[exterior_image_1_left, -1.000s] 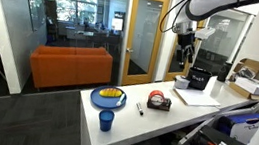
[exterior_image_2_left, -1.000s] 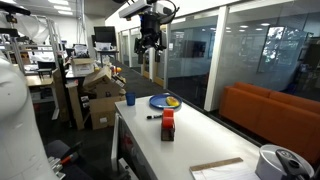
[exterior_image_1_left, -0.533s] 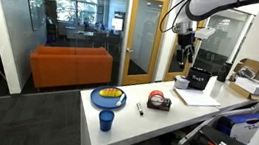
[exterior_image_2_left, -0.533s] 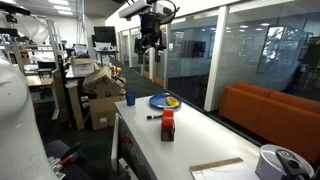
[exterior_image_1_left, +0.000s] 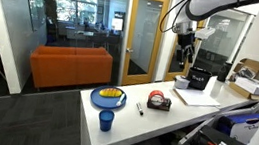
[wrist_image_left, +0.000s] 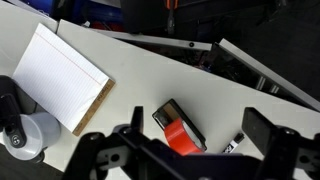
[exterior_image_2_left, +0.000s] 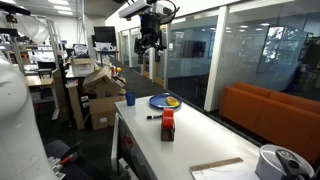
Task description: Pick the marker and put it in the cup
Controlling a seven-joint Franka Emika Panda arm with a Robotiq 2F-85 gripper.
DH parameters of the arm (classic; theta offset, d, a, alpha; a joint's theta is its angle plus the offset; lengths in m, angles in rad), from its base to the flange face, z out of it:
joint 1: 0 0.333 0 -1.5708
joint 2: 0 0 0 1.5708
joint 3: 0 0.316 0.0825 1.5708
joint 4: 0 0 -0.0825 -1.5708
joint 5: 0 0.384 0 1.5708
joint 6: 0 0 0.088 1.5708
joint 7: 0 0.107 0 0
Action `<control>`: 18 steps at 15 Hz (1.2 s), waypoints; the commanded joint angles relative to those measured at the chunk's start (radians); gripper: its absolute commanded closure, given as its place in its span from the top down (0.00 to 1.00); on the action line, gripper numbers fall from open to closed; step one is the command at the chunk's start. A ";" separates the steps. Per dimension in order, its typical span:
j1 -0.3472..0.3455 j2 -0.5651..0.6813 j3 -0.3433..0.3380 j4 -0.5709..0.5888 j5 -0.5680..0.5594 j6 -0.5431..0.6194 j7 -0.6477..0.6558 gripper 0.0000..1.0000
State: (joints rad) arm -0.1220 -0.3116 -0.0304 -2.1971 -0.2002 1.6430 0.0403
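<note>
The black marker [exterior_image_1_left: 140, 109] lies flat on the white table [exterior_image_1_left: 163, 122], between the blue cup [exterior_image_1_left: 106, 121] and a red-and-black object [exterior_image_1_left: 158, 101]. In an exterior view the marker [exterior_image_2_left: 152, 117] lies next to that object [exterior_image_2_left: 167, 123], with the cup [exterior_image_2_left: 130, 99] at the table's far end. My gripper [exterior_image_1_left: 184, 56] hangs high above the table, open and empty; it also shows in an exterior view [exterior_image_2_left: 148, 45]. In the wrist view the marker's tip [wrist_image_left: 233, 145] shows between the open fingers [wrist_image_left: 195, 150], far below.
A blue plate [exterior_image_1_left: 108, 98] with yellow contents sits by the cup. A notepad [wrist_image_left: 60, 75] and a roll [wrist_image_left: 22, 125] lie on the table. A black box [exterior_image_1_left: 200, 80] and paper lie further along. An orange sofa [exterior_image_1_left: 70, 67] and glass walls stand behind.
</note>
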 commanded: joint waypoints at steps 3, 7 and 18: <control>0.016 0.011 -0.017 0.012 0.005 -0.003 -0.001 1.00; 0.027 0.063 -0.012 0.047 0.059 0.005 0.022 1.00; 0.054 0.308 -0.009 0.217 0.186 0.062 0.099 1.00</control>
State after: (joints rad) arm -0.0732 -0.0719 -0.0310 -2.0519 -0.0381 1.7117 0.1155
